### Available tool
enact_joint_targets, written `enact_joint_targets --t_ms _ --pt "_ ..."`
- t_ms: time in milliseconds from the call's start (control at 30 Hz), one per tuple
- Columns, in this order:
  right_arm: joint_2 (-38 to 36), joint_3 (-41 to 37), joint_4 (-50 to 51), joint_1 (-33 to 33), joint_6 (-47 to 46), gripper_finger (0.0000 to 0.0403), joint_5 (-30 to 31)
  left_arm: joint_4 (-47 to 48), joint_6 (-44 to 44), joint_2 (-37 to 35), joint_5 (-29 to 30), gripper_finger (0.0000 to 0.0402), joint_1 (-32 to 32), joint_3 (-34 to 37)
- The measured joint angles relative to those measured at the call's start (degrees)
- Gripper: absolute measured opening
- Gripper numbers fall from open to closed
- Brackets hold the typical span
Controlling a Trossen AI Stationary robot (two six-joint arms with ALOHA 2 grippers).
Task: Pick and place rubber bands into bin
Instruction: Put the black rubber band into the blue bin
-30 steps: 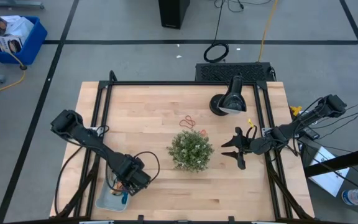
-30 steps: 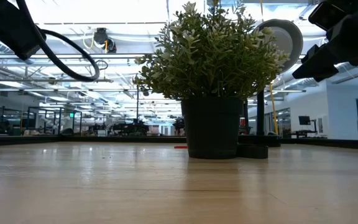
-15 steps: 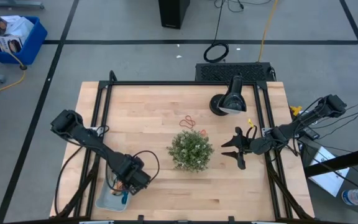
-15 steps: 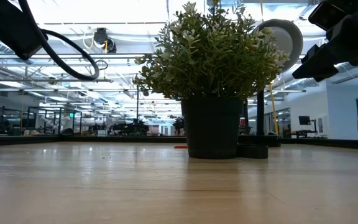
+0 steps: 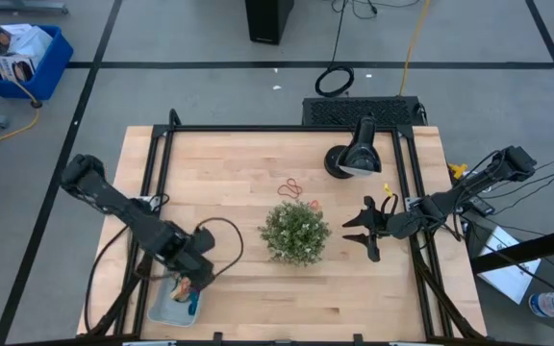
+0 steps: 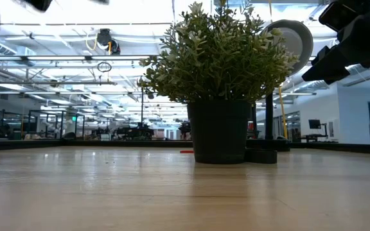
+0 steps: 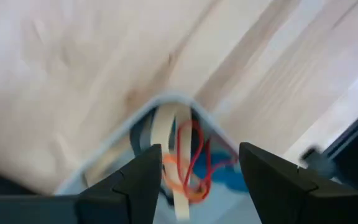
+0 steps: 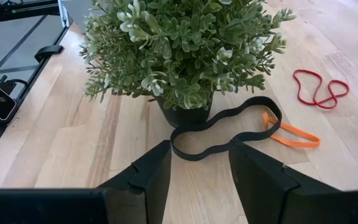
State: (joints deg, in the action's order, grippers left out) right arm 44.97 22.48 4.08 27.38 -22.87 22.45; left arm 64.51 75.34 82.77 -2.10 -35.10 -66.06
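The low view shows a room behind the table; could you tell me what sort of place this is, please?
Probably a large robotics lab or industrial workshop: long ceiling light strips over an open hall, a grey floor with black tape lines, and a wooden workbench flanked by two arms.

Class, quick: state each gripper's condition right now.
Left gripper: open, holding nothing, above the bin.
Right gripper: open, empty, beside the plant.

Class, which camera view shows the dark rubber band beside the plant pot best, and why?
The right wrist view: the dark rubber band lies whole on the table, curling past the plant pot, overlapping an orange band. The high view hides it beside the foliage; the low view shows only part of it, and the left wrist view does not show it.
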Motion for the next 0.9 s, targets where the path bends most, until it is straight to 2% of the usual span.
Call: enact_joint_targets --t_ms 100,233,333,533,700,900 --pt "0.0 0.0 0.0 0.0 0.0 0.0155 1.9 0.0 -0.9 -3.7 8.0 0.0223 -0.5 0.0" --pt "0.0 -1.0 -1.7 0.0 0.2 0.0155 7.3 -0.5 -1.6 -7.1 17.7 0.0223 -0.6 0.0" --pt "0.0 -3.6 -6.9 0.0 2.5 0.0155 9.8 -1.7 -1.5 -9.0 23.4 0.0223 -0.6 0.0" --pt "0.0 -9.5 -21.3 0.0 8.7 0.0155 10.6 -6.5 -4.4 -9.8 41.8 0.0223 -0.9 0.0" --pt "0.0 -12.1 -23.4 -0.1 10.3 0.0155 10.7 -9.1 -8.3 -9.8 41.8 0.0223 0.1 0.0" --pt "0.0 -12.5 -23.6 -0.8 10.5 0.0155 10.7 -10.3 -7.2 -9.8 41.3 0.0223 0.5 0.0"
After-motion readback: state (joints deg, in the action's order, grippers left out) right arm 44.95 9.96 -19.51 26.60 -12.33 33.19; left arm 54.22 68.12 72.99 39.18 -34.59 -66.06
